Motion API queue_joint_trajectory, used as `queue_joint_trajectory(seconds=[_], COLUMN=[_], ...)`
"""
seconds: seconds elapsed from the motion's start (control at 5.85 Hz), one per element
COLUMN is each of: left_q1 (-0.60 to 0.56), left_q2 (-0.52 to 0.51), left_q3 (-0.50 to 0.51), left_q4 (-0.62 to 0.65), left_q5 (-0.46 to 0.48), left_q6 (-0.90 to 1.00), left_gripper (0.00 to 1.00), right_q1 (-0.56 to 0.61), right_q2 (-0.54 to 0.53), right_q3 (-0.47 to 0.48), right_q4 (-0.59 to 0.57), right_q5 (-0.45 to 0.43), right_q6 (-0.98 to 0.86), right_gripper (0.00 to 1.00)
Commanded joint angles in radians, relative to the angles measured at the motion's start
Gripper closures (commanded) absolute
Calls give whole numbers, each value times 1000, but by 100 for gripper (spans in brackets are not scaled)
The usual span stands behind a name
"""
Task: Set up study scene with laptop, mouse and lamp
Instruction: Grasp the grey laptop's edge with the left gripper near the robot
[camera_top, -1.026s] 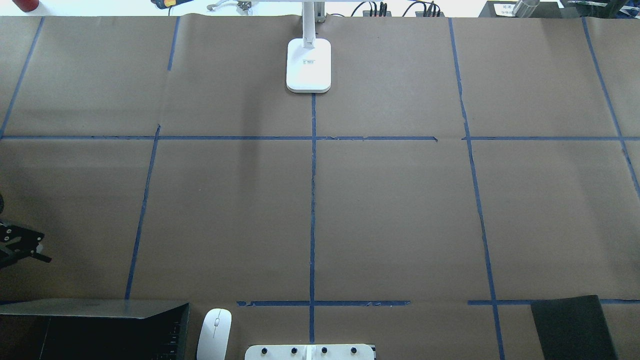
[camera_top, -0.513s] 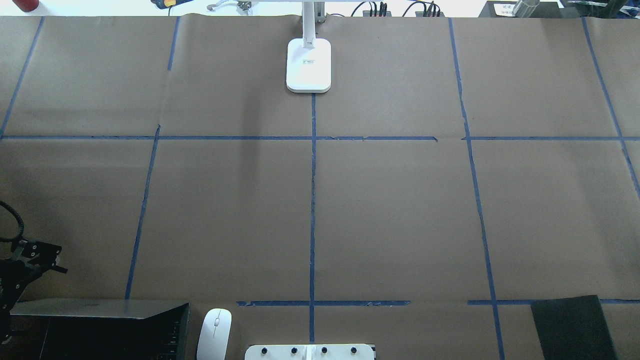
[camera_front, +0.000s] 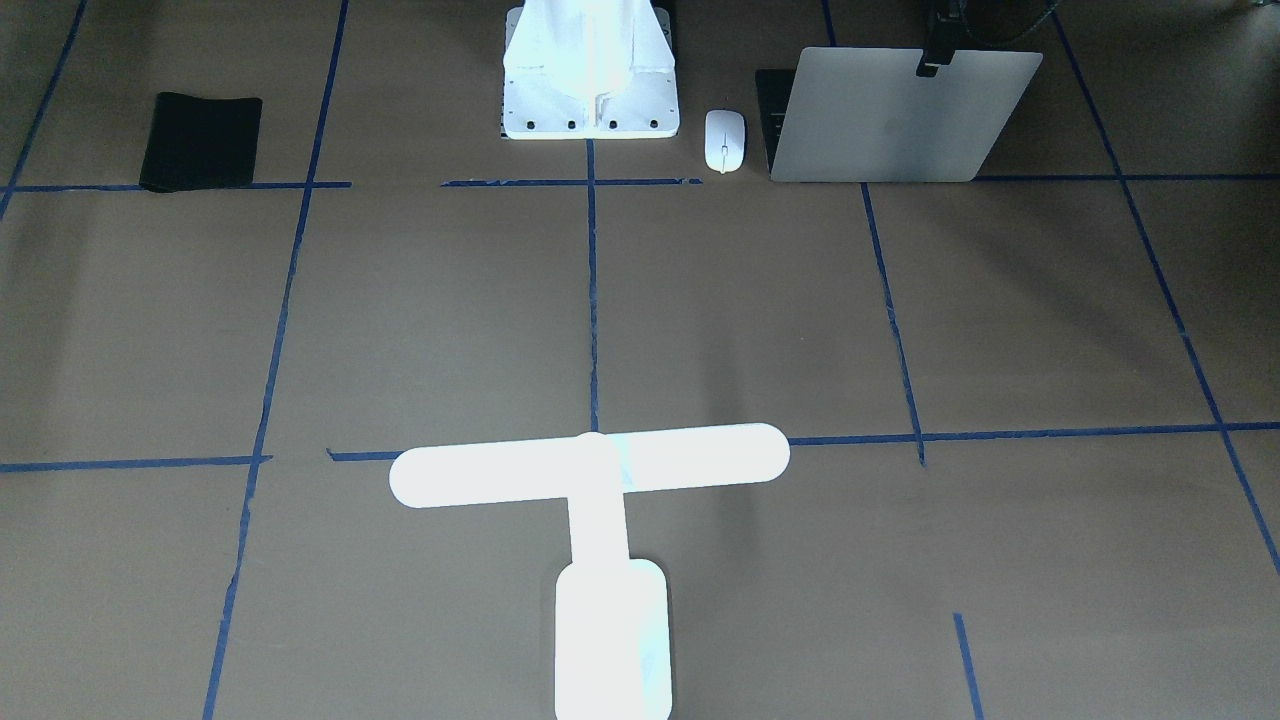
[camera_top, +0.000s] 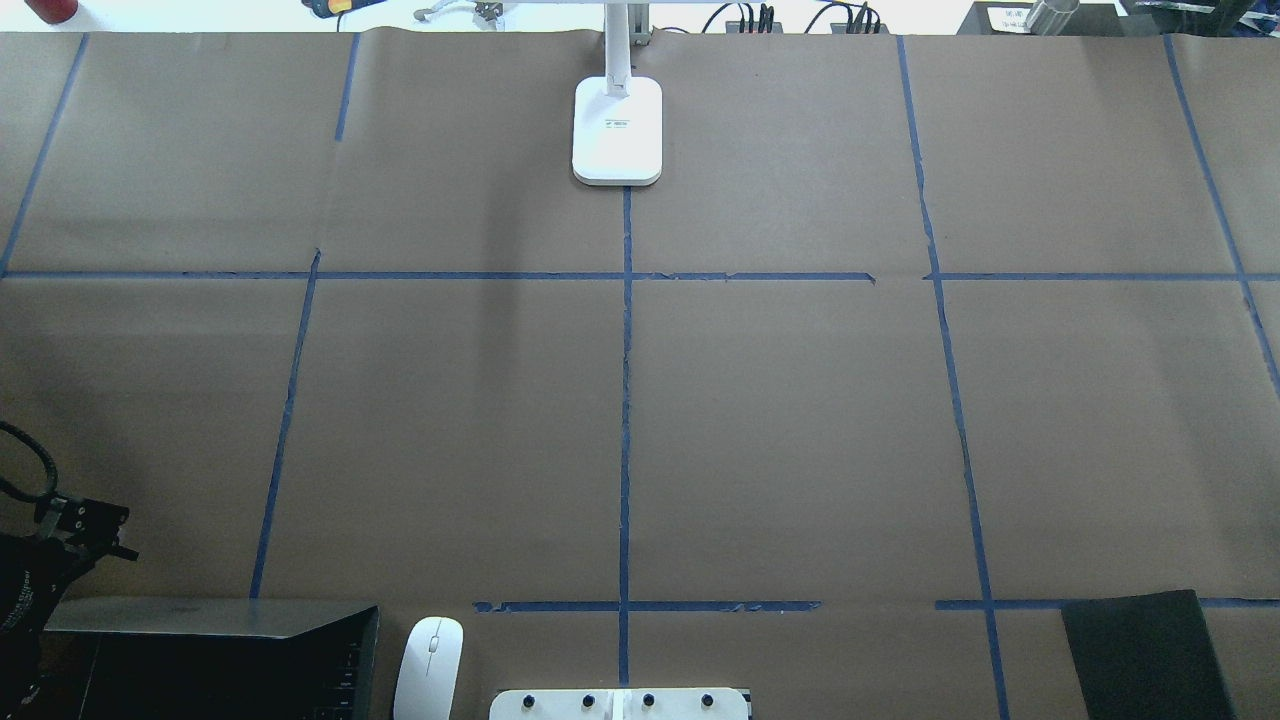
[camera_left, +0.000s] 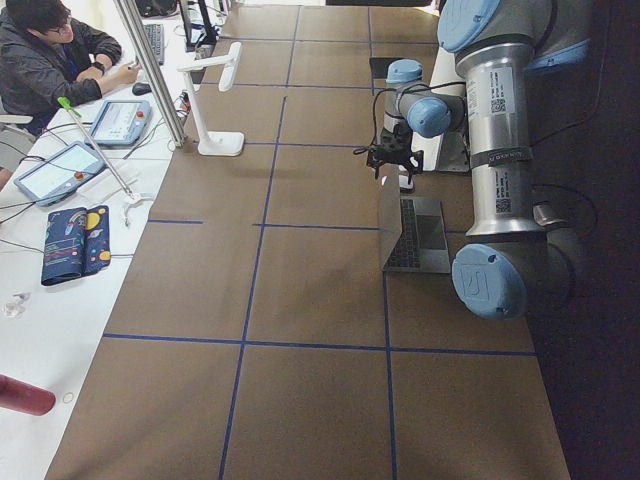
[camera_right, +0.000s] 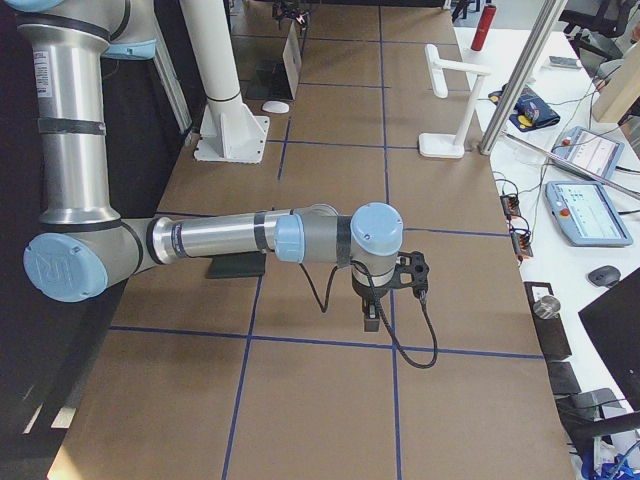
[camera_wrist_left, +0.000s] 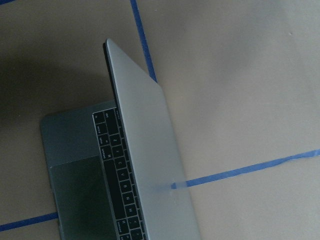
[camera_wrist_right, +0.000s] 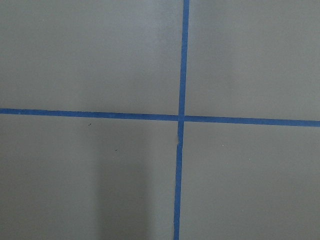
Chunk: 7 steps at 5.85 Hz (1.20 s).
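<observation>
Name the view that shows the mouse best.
Exterior front-facing: the mouse lies whole, unobstructed, between laptop and pedestal plate. Overhead cuts off its near end; exterior right shows it small, far; wrist views miss it.

Overhead faces the front camera — both share the lamp (camera_top: 617, 130).

Laptop (camera_top: 200, 650) and mouse (camera_top: 428, 665) — cropped by overhead view's bottom edge; lamp (camera_top: 617, 130) at top.

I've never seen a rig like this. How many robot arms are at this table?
2. The left arm reaches over the open laptop; the right arm stretches out high over the brown paper, away from the laptop.
</observation>
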Motion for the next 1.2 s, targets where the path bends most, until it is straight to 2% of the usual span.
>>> queue_joint_trajectory(seconds=[0.0, 0.68, 0.85, 1.03], left_q1=[18, 113, 115, 115], left_q2=[-5, -23, -26, -28], left_q3=[20, 54, 54, 54], left_q4=[3, 17, 20, 23], left_q5=[1, 37, 45, 50], left_q6=[-40, -109, -112, -143], left_gripper=[0, 0, 6, 46], right_q1=[0, 0, 0, 0], right_q2=[0, 0, 0, 0], right_q3=[1, 1, -1, -1], right_q4=[0, 0, 0, 0], right_q5=[0, 0, 0, 3], right_q6=[0, -1, 0, 0], right_gripper=[0, 0, 0, 0])
